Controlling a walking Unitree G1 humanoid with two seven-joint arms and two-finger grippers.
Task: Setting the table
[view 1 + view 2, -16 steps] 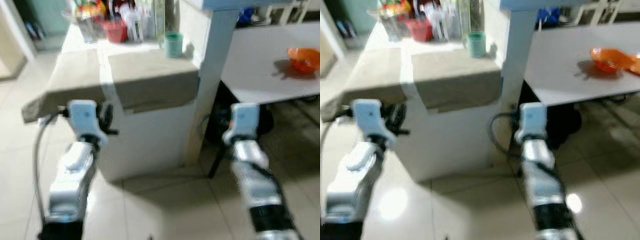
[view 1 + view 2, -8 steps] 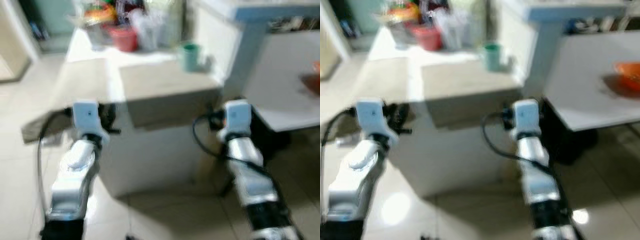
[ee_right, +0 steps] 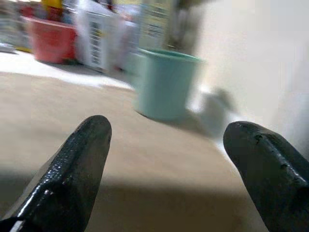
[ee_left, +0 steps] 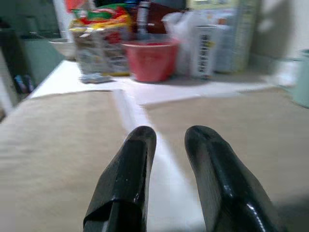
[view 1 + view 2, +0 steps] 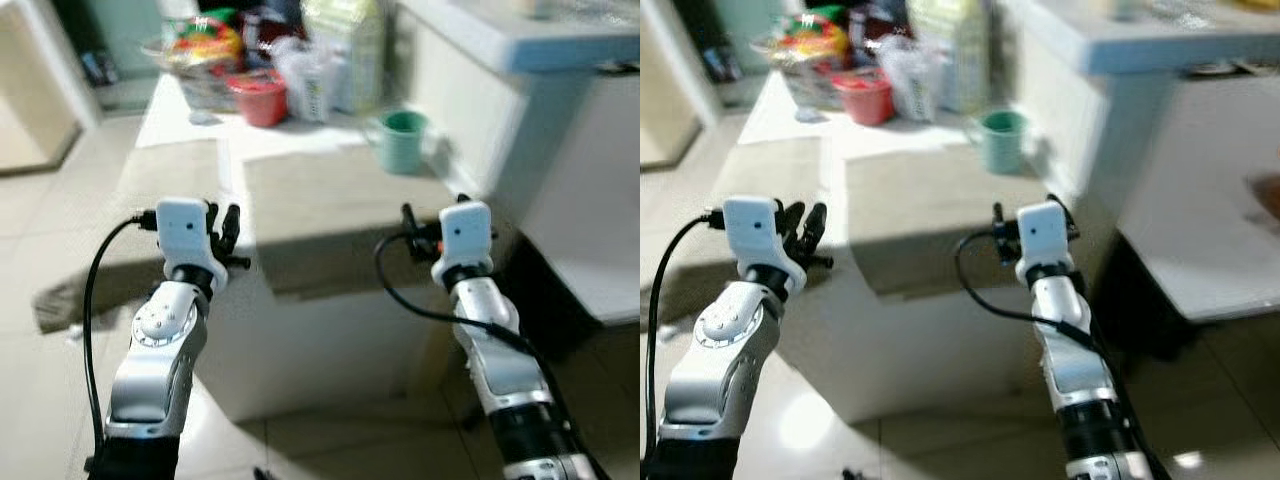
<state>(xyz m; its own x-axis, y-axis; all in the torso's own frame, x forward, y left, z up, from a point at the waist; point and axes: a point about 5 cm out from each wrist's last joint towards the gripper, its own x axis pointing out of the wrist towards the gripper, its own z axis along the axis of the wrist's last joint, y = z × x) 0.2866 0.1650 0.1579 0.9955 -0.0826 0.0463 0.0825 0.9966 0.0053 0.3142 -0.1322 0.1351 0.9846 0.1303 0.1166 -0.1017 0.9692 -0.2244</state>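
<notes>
Cup (image 3: pixel 164 83) stands upright ahead of right gripper (image 3: pixel 169 159), fingers wide apart; left gripper (image 4: pixel 169 137), fingers nearly together, farther off.

head cams look forward and down from above at both arms and the counter (image 5: pixel 330 200), a bit blurry; left wrist cam sits low, close over the counter, facing the red bowl (image 4: pixel 151 59); right wrist cam low too, near the green cup (image 3: pixel 164 83); all share the counter
</notes>
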